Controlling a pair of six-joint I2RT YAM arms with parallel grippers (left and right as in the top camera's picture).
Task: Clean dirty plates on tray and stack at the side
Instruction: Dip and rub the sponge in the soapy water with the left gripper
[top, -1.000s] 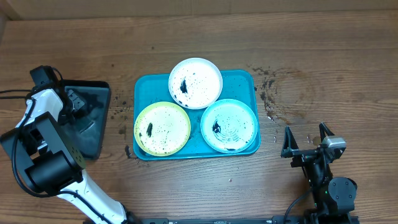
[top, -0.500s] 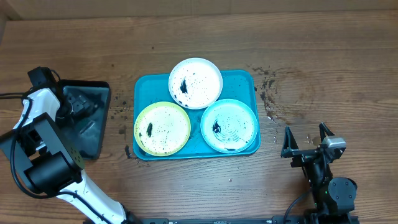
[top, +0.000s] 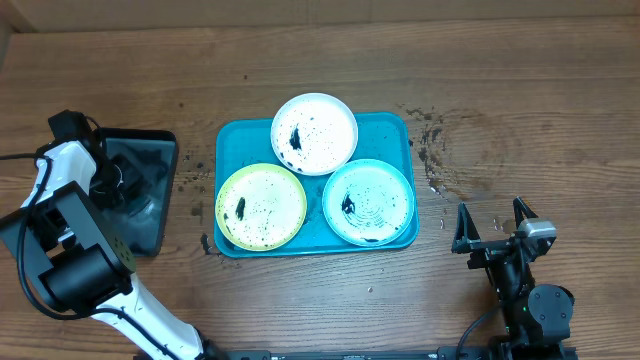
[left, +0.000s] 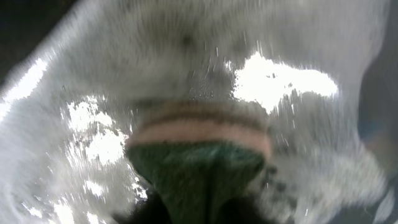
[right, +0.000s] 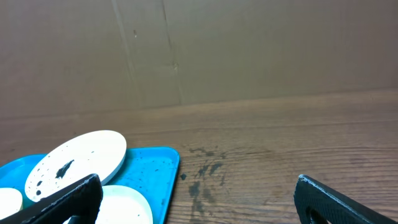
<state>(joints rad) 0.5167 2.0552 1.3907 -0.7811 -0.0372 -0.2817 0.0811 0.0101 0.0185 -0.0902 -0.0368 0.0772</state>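
1. The three plates sit on the turquoise tray (top: 386, 131) in the middle of the overhead frame. All are speckled and smeared with black.
2. The white plate (top: 314, 134) is uppermost, and its far edge overhangs the tray's top rim.
3. The yellow-green plate (top: 261, 205) lies at the tray's lower left and the mint plate (top: 368, 201) at its lower right. Both are just below the white one.
4. Black specks (top: 432, 140) dot the wooden table (top: 540, 90) just right of the tray.
5. The right gripper (top: 490, 210) rests at the lower right of the overhead frame, well apart from the tray. Its fingers are spread wide and hold nothing.
6. The left gripper (top: 112, 178) is at the far left, over a black tray (top: 155, 215). Its wrist view is a pale blur with a green and pink-banded shape (left: 198, 163) at lower centre. I cannot tell whether its jaws are apart or closed.
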